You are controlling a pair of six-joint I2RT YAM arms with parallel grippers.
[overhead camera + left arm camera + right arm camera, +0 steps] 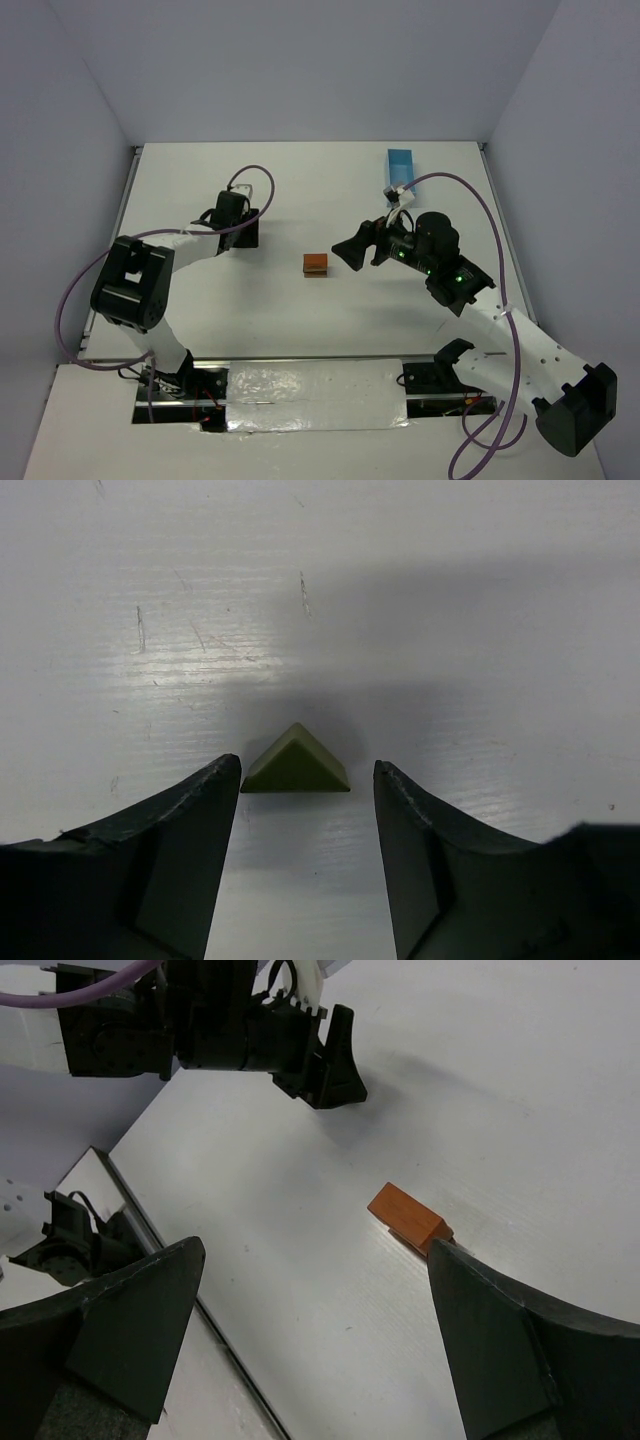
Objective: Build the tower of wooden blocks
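An orange block lies mid-table. In the right wrist view the orange block [408, 1215] lies just ahead of my right fingertip, apart from it. My right gripper [352, 250] is open and empty, just right of the orange block; its jaws stand wide apart in its own view [315, 1250]. An olive-green triangular block [296, 762] lies on the table just ahead of and between the tips of my open left gripper [307, 770]. The left gripper [245, 232] sits low at the left and hides the triangle in the top view.
A light-blue rectangular tray [402, 166] stands at the back right. The left arm's gripper [320, 1055] shows at the top of the right wrist view. The table's near edge with a metal rail [170, 1230] runs along the left of that view.
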